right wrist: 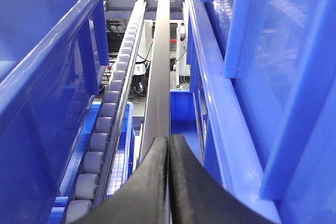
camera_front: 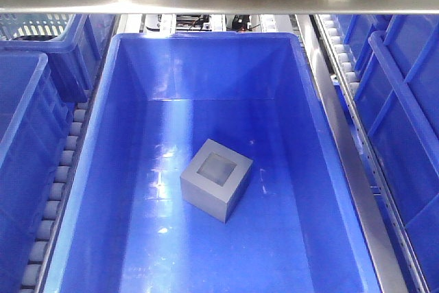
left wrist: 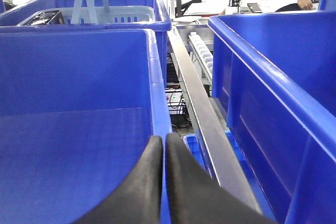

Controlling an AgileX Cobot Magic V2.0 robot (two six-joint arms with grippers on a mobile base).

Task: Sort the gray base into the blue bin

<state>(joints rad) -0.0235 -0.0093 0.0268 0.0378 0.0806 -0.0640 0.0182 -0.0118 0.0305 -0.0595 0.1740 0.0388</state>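
Gray base [camera_front: 217, 179] inside blue bin [camera_front: 123, 53] (mid-floor)

Gray base [camera_front: 217, 179]: matte gray cube-like block w/ square recess facing up, set upright on floor of bin, approx. centre, turned diagonal to walls. Blue bin [camera_front: 127, 135]: deep glossy rectangular tub, thick rim.

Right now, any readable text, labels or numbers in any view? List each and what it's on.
None readable in any view.
Gray base: plain sides, no marking.
Blue bin: no label or embossing visible.
Left gripper and right gripper: plain black fingers, no print.
Equipment under the rail in the left wrist view: possible stickers, too small and blurred to read.
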